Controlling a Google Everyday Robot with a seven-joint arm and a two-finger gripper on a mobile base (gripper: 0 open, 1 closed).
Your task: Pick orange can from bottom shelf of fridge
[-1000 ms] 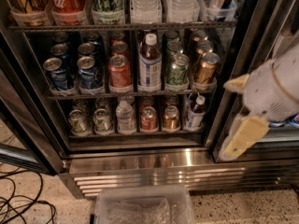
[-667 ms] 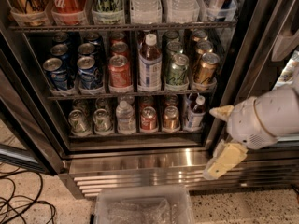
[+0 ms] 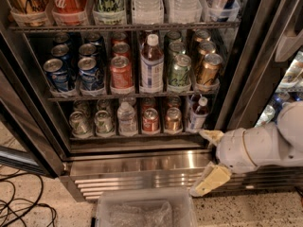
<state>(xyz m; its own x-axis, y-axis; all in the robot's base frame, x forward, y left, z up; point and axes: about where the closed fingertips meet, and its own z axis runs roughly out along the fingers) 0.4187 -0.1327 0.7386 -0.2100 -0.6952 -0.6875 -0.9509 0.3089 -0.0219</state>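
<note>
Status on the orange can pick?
Gripper open, empty, low right outside fridge. Orange can upright on bottom shelf, untouched. Small bottle beside it, gripper side.

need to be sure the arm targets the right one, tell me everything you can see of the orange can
The orange can is a small metal drink can with a coppery-orange body and silver top, standing upright at the front of the bottom shelf. A red can stands beside it on the view's left, a small bottle on the right. The gripper, open, is lower right outside the fridge, not touching the can.
</note>
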